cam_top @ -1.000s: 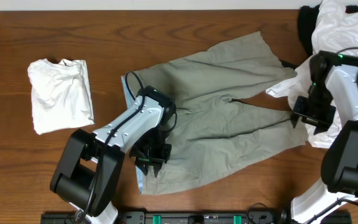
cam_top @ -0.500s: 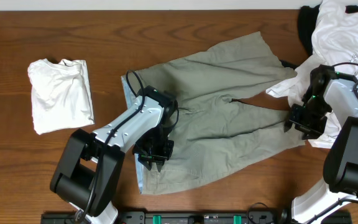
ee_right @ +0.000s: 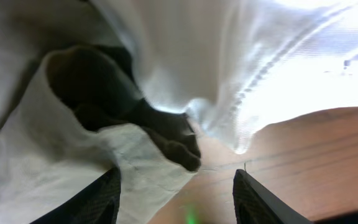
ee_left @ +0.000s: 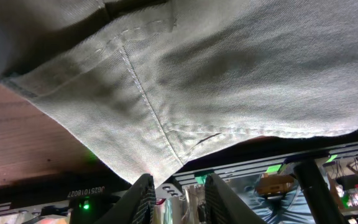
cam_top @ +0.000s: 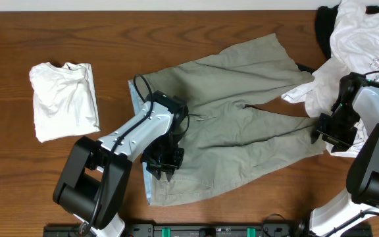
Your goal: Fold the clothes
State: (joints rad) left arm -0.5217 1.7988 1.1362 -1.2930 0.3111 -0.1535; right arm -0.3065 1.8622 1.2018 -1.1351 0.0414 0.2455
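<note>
The khaki-grey trousers (cam_top: 242, 125) lie spread across the middle of the table, legs pointing right. My left gripper (cam_top: 162, 164) hovers over their waist end. In the left wrist view the jaws (ee_left: 179, 186) stand a little apart, with the trousers' corner (ee_left: 157, 168) just beyond the tips and nothing held. My right gripper (cam_top: 334, 131) is partly open at the lower leg's cuff. In the right wrist view (ee_right: 176, 199) it sits over pale cloth (ee_right: 42, 155), a dark piece (ee_right: 148, 121) and a white shirt (ee_right: 260, 62).
A folded white shirt (cam_top: 64, 99) lies at the left. A heap of white shirts with a black piece (cam_top: 360, 33) fills the back right corner. The table's front edge with green-lit gear (ee_left: 272, 168) is close in front of the trousers' waist.
My right gripper first shifted slightly left, then moved right along the cuff toward the white shirt. My left gripper edged slightly forward and has since stayed still.
</note>
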